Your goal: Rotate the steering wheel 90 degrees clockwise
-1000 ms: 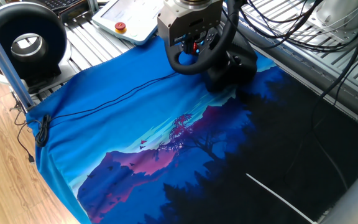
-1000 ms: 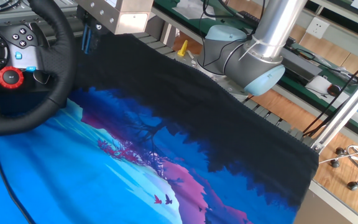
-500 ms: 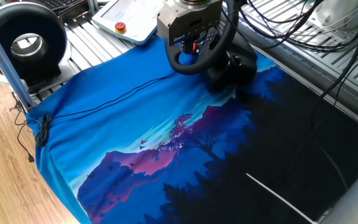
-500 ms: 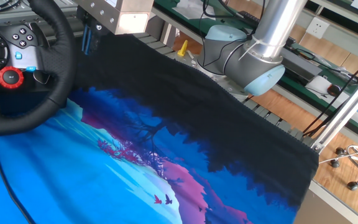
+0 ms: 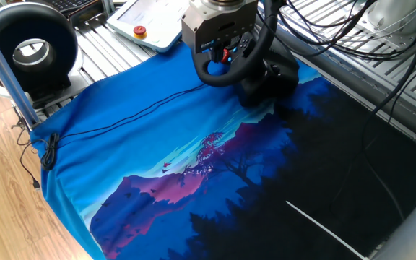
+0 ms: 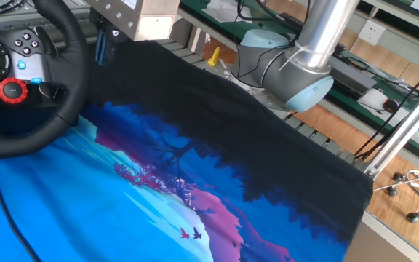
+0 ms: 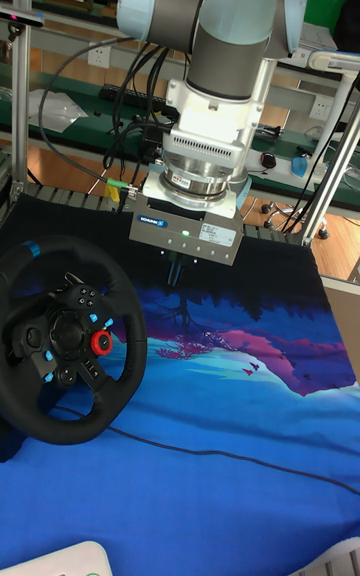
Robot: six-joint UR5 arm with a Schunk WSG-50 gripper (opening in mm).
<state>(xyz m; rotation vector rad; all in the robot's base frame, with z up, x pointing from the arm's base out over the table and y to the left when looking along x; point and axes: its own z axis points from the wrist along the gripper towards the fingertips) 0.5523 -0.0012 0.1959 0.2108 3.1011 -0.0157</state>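
The steering wheel (image 7: 68, 336) stands at the left of the blue cloth, a black round rim with a red knob and blue buttons on its hub. A blue stripe (image 7: 30, 251) marks the rim's upper left. My gripper (image 7: 175, 274) hangs just right of and behind the rim, apart from it, fingers shut with nothing between them. In the other fixed view the fingers (image 6: 102, 47) sit beside the wheel's (image 6: 68, 80) upper right rim. In one fixed view the gripper's housing (image 5: 219, 27) hides the top of the wheel (image 5: 221, 79).
A black ring-shaped device with a silver-white centre (image 5: 31, 50) stands at the far left. A white pendant with a red button (image 5: 150, 22) lies in front of the wheel. A thin black cable (image 5: 121, 119) crosses the cloth. Aluminium posts (image 5: 6, 72) border the table.
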